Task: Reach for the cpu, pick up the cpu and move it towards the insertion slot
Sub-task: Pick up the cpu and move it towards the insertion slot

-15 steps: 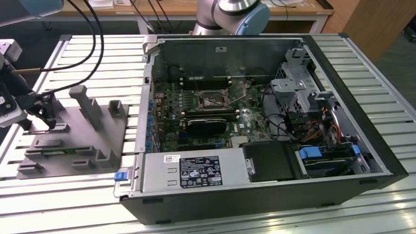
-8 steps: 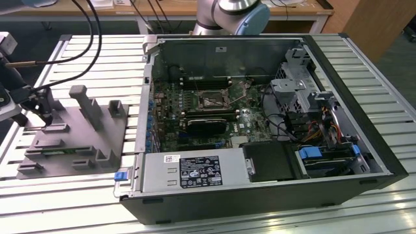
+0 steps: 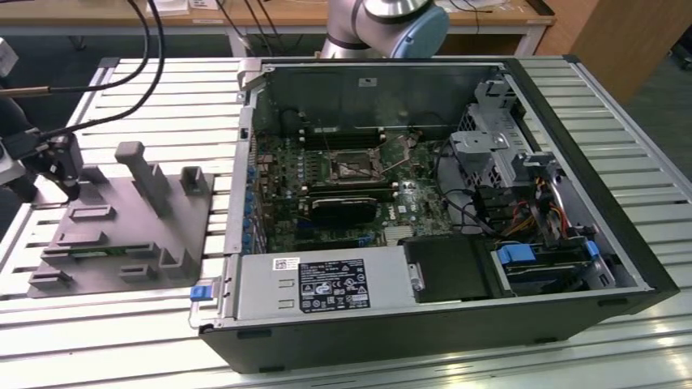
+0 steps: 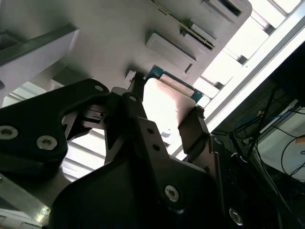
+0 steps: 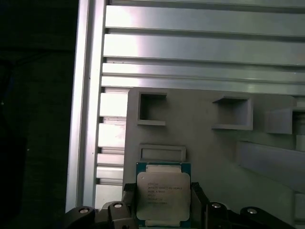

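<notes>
Silvery cpu [image 5: 163,198] pinched in pincer [image 5: 162,189], at grey fixture [image 5: 209,148]; insertion slot [image 3: 352,168] inside open case [image 3: 433,332].

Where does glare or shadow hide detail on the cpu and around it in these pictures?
Second wrist view: glare washes the cpu top nearly white, and the claw is a dark shape against it. First wrist view: the cpu is evenly lit, but the table slats shine bright. Exterior view: the inside of the computer case is dimmer than the table slats.
</notes>
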{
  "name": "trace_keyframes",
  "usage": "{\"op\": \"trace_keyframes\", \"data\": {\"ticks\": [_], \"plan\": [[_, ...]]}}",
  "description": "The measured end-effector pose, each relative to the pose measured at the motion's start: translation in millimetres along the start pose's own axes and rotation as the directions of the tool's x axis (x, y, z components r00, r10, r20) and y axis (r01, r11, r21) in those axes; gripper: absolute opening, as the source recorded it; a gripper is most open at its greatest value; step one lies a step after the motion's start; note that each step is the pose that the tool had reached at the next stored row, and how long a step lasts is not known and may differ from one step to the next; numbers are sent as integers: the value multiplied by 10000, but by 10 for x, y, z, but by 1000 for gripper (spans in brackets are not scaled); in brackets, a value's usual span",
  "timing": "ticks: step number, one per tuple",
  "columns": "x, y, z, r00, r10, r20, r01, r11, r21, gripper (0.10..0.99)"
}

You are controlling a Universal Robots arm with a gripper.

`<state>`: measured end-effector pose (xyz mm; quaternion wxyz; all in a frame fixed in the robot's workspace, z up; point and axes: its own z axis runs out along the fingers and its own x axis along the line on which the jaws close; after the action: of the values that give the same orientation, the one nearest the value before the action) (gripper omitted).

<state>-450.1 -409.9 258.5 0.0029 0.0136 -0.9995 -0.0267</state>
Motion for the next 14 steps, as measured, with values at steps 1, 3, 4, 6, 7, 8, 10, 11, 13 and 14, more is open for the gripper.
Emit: {"op": "trace_keyframes", "data": {"ticks": [1, 3, 4, 6, 7, 8, 10, 11, 13, 14], "plan": [[0, 1, -26, 10000, 0, 1, 0, 10000, 0, 541], [0, 5, -81, 10000, 0, 4, 0, 10000, -2, 541], [0, 6, -112, 10000, -1, 5, 1, 10000, -1, 541], [0, 9, -174, 10000, -2, 9, 2, 10000, -1, 541], [1, 11, -206, 10000, -1, 12, 1, 10000, -1, 541], [1, 13, -239, 10000, -2, 13, 2, 10000, 0, 541], [1, 16, -303, 10000, -2, 18, 2, 10000, 0, 541], [1, 18, -337, 10000, -2, 21, 2, 10000, 0, 541], [2, 21, -400, 10000, -2, 24, 2, 10000, 0, 541], [2, 23, -431, 10000, -2, 26, 2, 10000, 0, 541]]}}
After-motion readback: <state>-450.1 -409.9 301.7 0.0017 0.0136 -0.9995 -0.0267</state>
